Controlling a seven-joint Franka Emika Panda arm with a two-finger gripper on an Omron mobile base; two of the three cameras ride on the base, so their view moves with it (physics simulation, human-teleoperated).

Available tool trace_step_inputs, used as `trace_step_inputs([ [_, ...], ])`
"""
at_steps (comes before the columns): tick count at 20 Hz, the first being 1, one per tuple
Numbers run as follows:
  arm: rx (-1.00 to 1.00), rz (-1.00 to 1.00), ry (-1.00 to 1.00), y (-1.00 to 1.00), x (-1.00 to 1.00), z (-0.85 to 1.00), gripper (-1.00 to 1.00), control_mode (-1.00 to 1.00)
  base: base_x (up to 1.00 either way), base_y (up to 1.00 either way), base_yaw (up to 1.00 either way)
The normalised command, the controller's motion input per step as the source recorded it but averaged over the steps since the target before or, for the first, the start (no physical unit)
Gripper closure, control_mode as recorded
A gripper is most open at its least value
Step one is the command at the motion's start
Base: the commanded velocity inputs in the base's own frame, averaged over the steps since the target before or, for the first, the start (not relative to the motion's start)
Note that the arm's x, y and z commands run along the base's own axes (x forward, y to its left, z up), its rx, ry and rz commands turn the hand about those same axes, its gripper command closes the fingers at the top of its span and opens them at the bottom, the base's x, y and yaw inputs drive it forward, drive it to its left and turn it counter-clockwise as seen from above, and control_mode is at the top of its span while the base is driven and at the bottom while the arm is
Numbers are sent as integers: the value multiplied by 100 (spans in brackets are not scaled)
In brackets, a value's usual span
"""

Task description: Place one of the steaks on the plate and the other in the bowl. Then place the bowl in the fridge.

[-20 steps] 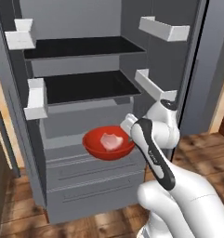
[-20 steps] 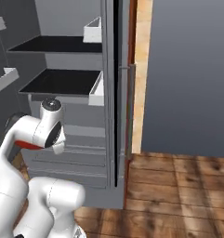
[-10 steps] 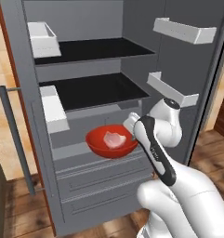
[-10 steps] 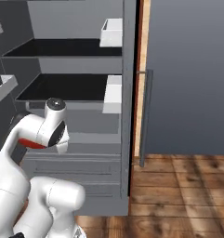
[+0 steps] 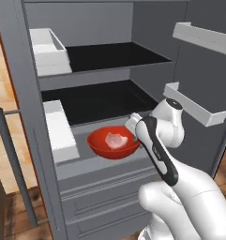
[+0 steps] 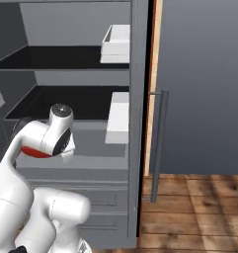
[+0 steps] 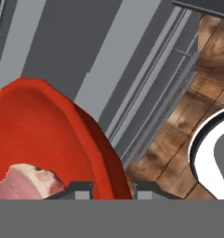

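Note:
My gripper (image 5: 134, 135) is shut on the right rim of the red bowl (image 5: 113, 146) and holds it level. A pale pink steak (image 5: 115, 139) lies in the bowl. The bowl hangs just over the grey ledge above the drawers of the open fridge (image 5: 21, 70), below its lower dark shelf. In the hand view the gripper (image 7: 112, 188) pinches the bowl (image 7: 43, 125) at its rim, with the steak (image 7: 25, 179) close by on the left. A red sliver of the bowl (image 6: 34, 152) shows behind the arm in the right base view. The plate is out of view.
White bins (image 5: 48, 51) (image 5: 60, 131) sit at the left of the fridge shelves. Door shelves (image 5: 194, 105) jut out on the right, close to the arm. Grey drawers (image 5: 105, 187) lie below the bowl. A long door handle (image 6: 157, 143) stands above the wooden floor (image 6: 189, 207).
The whole picture has shifted and the fridge looks nearer, so the base has moved. The bowl stays in my gripper's grip, now closer to the fridge ledge.

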Motion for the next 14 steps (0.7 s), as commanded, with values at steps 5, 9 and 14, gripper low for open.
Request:
trace_step_inputs([
  [5,0,0,0,0,0,0,100,100,27,0,0],
  [9,0,0,0,0,0,0,100,100,49,0,0],
  [14,0,0,0,0,0,0,100,100,46,0,0],
])
